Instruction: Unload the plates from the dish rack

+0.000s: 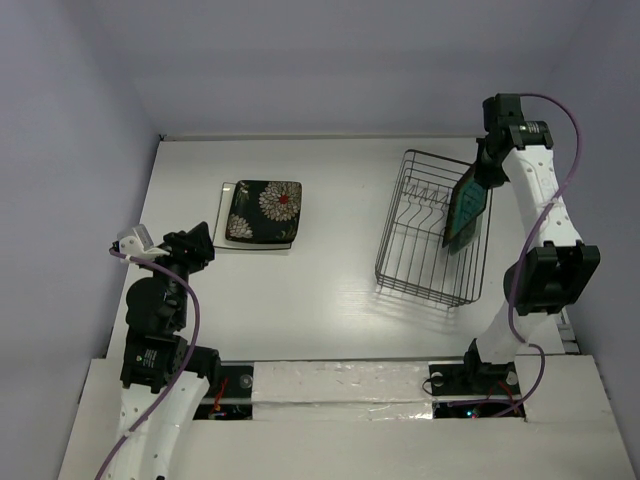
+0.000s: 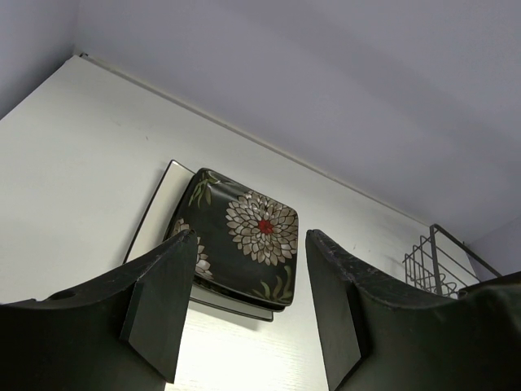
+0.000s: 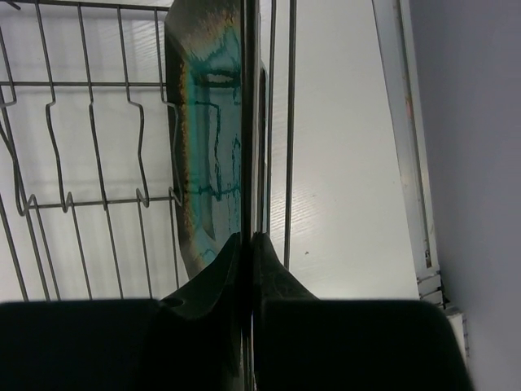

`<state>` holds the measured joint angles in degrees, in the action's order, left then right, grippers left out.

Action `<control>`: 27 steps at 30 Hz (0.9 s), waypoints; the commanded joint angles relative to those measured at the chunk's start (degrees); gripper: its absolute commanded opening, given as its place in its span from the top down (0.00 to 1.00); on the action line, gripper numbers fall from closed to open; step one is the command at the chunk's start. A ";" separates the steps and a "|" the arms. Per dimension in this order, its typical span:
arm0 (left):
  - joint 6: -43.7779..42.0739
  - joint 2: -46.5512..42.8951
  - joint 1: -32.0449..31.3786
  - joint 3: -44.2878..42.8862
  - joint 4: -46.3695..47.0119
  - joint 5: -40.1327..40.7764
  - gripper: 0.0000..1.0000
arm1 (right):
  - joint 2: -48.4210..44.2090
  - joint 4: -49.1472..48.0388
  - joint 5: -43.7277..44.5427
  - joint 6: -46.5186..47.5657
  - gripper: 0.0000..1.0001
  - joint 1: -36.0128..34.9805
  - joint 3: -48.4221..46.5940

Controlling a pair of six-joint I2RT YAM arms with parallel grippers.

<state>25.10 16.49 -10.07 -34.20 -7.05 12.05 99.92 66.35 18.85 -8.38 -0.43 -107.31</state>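
White table (image 1: 330,300), right arm (image 1: 545,200) outstretched, fingers (image 3: 203,281) tight on teal plate (image 1: 465,212)

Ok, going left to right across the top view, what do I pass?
left pincer, open → floral plate on a white plate → rack → teal plate at the rack's right end, gripped by the right pincer

Even soft light, faint shadows, sharp views, dark blurred foregrounds

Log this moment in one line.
right gripper: shut on teal plate, in dish rack | left gripper: open, empty | flowered plate: on white plate
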 commanded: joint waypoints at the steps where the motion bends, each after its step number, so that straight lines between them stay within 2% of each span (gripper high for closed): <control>1: -0.05 -0.06 -0.22 0.53 3.01 -0.19 0.47 | -5.26 -3.42 2.94 -0.05 1.00 -1.76 -8.44; 10: -0.05 0.12 -0.22 0.53 3.27 -0.19 0.47 | -6.67 -0.96 0.48 -3.04 1.00 -2.82 -20.39; 14: 0.03 0.03 -0.22 0.71 3.27 -0.19 0.47 | -8.33 -0.78 -0.83 -4.09 1.00 -2.83 -22.68; 18: 0.03 0.21 -0.22 0.62 3.36 -0.19 0.47 | -10.97 -3.76 -6.87 -6.90 1.00 -5.37 -22.34; 21: 0.12 0.21 0.31 0.80 3.53 -0.19 0.47 | -15.27 -13.32 -14.07 -13.13 1.00 -8.79 -14.27; 27: -0.05 0.30 0.31 0.62 3.18 -0.19 0.47 | -17.48 -41.26 -23.05 -30.35 1.00 -20.48 5.04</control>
<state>25.12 16.49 -10.00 -34.20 -6.46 12.05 82.85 54.46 6.57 -25.74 -15.16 -108.42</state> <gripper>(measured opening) 0.524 0.076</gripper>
